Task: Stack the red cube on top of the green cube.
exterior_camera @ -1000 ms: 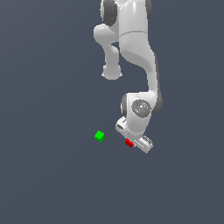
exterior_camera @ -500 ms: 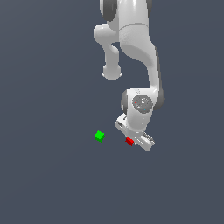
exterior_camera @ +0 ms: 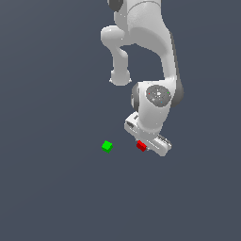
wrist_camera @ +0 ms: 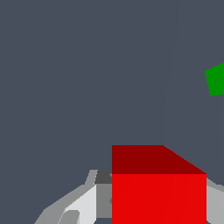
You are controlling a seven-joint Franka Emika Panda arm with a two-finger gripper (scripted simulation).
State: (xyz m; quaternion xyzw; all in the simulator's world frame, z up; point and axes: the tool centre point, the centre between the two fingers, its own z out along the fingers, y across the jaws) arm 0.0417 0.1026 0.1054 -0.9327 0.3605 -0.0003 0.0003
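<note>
Red cube [exterior_camera: 140,146], small and plain, sits pinched between the white gripper's [exterior_camera: 144,147] fingers [wrist_camera: 72,205], apart from the small green cube [exterior_camera: 107,146].

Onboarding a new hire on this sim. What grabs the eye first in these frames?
The big white arm hanging over a bare dark floor, its gripper low and the red cube right at it; in the wrist view the red cube fills the foreground between the fingers. Next, the green cube alone on the floor, apart from the red one, toward the exterior view's left.
</note>
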